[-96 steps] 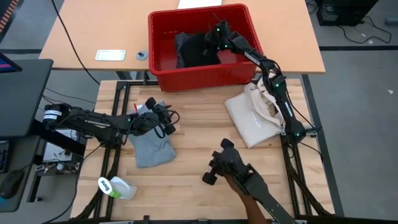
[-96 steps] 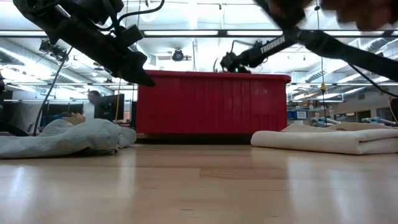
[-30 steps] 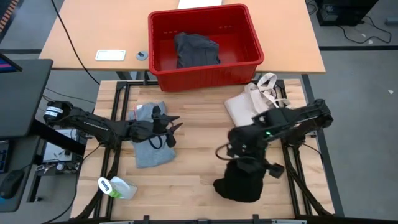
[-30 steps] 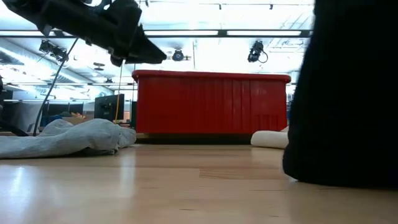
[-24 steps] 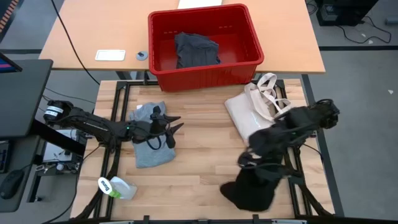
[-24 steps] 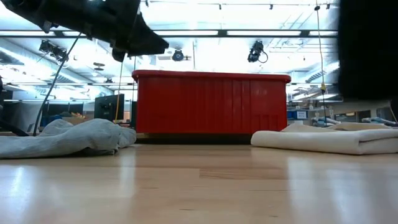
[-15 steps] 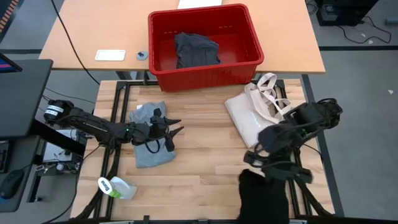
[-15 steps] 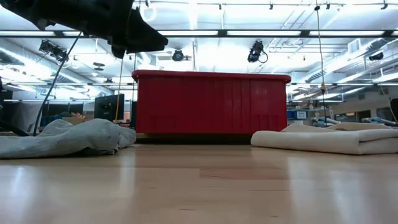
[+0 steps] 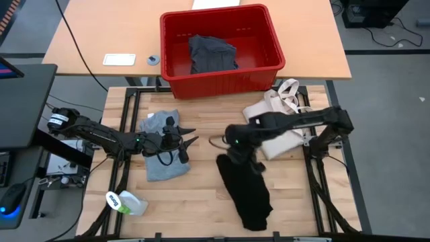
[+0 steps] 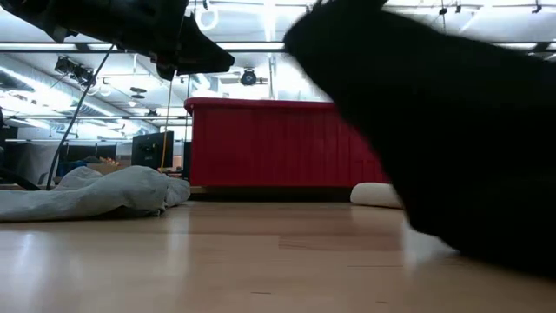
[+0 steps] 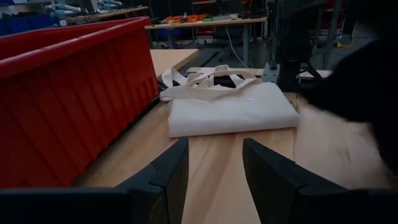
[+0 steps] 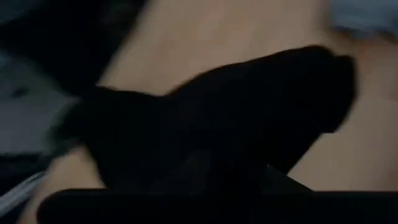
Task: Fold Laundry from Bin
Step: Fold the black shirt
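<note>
— So, what shows from above?

— A red bin (image 9: pixel 222 50) sits on the far table with a dark grey cloth (image 9: pixel 213 54) inside. On the wooden table (image 9: pixel 201 181), the right claw (image 9: pixel 236 149) is near the middle, at the top end of a long black garment (image 9: pixel 245 191) that lies stretched toward the near edge. I cannot tell if that claw is pinching the cloth or letting go. The left claw (image 9: pixel 180 142) hangs over a grey T-shirt (image 9: pixel 163 161). Behind the right arm lies a cream bag (image 9: pixel 275 131). A green and white bottle (image 9: pixel 124 202) lies at the near left corner.

— And from table height?

— The black garment (image 10: pixel 434 130) fills the right side. The T-shirt (image 10: pixel 87 193) lies on the left, with the bin (image 10: pixel 278 143) behind it.

— The left wrist?

— Its fingers (image 11: pixel 171 177) stand partly apart, holding nothing. Past them are the bag (image 11: pixel 230 106) and the bin wall (image 11: pixel 68 93).

— The right wrist?

— Mostly black cloth (image 12: pixel 217 124) over the wood.
</note>
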### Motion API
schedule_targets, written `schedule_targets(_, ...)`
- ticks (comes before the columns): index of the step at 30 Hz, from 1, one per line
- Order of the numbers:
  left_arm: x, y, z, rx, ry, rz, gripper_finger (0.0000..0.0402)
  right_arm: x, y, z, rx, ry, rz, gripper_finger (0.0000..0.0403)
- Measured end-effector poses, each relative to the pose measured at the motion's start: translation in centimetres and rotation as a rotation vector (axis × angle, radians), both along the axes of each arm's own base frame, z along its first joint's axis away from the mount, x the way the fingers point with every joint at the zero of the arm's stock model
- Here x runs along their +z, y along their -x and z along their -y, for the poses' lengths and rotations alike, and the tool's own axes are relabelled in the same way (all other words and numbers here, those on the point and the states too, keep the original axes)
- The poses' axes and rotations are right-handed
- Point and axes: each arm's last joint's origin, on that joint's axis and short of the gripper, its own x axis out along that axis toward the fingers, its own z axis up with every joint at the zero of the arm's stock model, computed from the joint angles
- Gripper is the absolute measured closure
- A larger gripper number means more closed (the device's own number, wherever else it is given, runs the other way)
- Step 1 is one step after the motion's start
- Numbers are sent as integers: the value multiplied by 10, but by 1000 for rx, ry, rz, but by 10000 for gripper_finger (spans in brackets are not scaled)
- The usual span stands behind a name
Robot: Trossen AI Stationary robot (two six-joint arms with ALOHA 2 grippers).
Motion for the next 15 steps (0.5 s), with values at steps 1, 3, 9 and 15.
schedule_targets(1, 0, 0, 0, -1, 0, -1, 246, -6, -3, 8, -37, 8, 10, 344)
schedule_targets(3, 0, 0, 0, 0, 0, -1, 246, -16, -7, 20, -74, -5, 23, 325)
schedule_targets(9, 0, 0, 1, -17, 23, 7, 246, -25, -15, 40, -127, -1, 84, 242)
schedule_targets(15, -3, -3, 6, -185, 97, 7, 246, 10, 2, 55, -364, 298, -19, 171)
